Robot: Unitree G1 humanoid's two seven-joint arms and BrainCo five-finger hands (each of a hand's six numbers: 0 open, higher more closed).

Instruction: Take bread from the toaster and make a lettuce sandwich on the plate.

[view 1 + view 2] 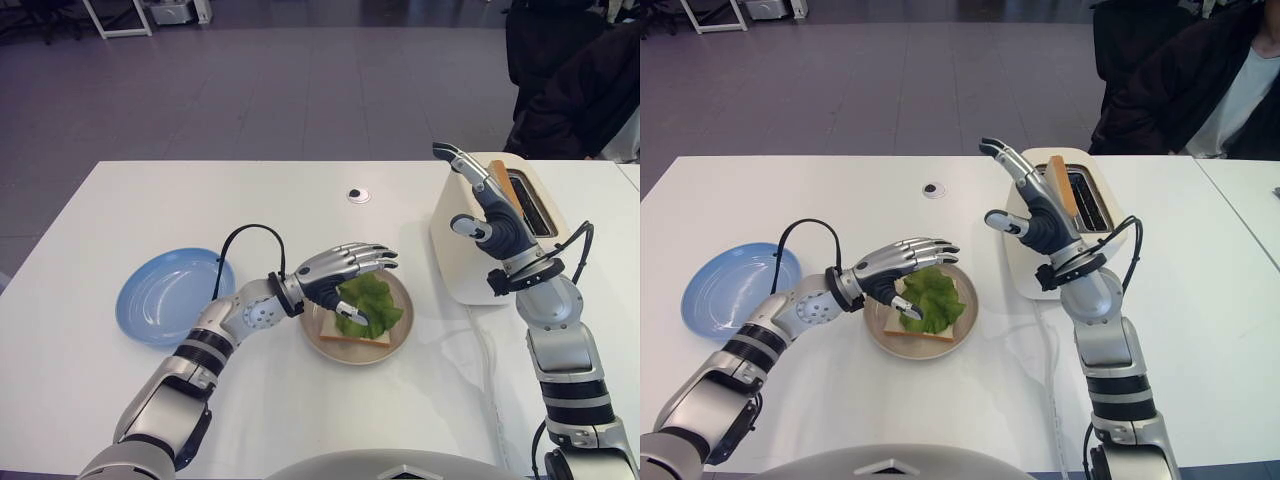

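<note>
**Clerk:** Item one?
**Checker:** Shallow round pale-blue plate (165, 300), on the white table (150, 200), well to the left of the cream two-slot toaster (465, 270). Nothing on it.
**Clerk:** Item two?
**Checker:** Left hand (335, 268), between that plate and the toaster. The forearm lies low across the table. The fingers are spread and arched above the leaf, the thumb tip hovers above it, and nothing is clasped.
**Clerk:** Under it?
**Checker:** Round beige plate (355, 358), just left of the toaster. It carries one square white bread slice (335, 333) topped with ruffled green lettuce (375, 300). The lettuce is likely light, limp and easily dragged.
**Clerk:** Further back?
**Checker:** Small round black-and-white disc (358, 195), behind and left of the toaster.
**Clerk:** The task piece?
**Checker:** Browned toast slice (1060, 185), standing tilted out of the toaster's slot. Probably light, stiff and crumbly, possibly warm. Best pinched by its two flat faces near the top edge and lifted straight up.
**Clerk:** Last?
**Checker:** Right hand (495, 225), raised over the toaster's left side with the wrist upright. The fingers are extended upward and unclenched beside the toast. Whether they touch it cannot be told.
</note>
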